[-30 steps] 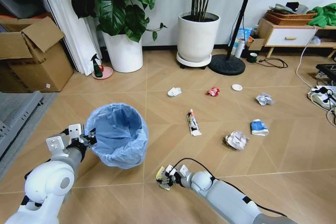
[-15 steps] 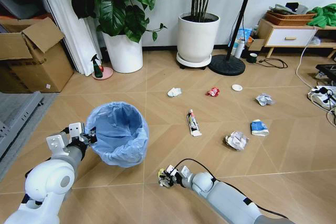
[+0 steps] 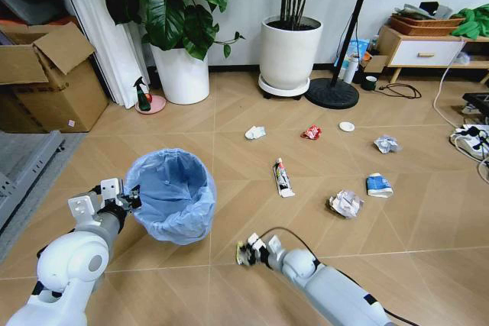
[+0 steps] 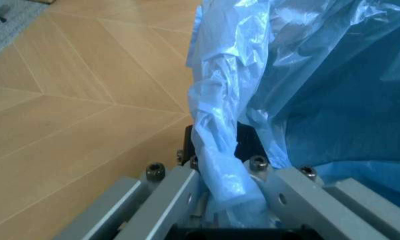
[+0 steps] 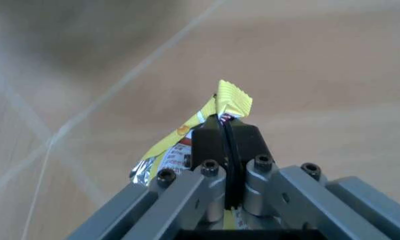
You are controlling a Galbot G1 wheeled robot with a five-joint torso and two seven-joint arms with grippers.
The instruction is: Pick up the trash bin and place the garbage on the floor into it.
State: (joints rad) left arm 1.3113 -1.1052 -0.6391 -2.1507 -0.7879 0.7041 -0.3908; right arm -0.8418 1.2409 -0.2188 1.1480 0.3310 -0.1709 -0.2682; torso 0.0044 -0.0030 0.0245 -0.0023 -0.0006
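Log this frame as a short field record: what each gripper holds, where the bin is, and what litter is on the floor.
left gripper: jaws shut on the trash bin rim and its blue liner
right gripper: jaws shut on a yellow-white wrapper, low above the floor
litter on floor: white tube, red snack wrapper, blue-white packet, small white disc, three crumpled paper balls

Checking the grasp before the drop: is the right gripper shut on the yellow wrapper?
Shut. In the right wrist view the right gripper has its fingers pressed together on the yellow wrapper, whose crimped end sticks out past them.
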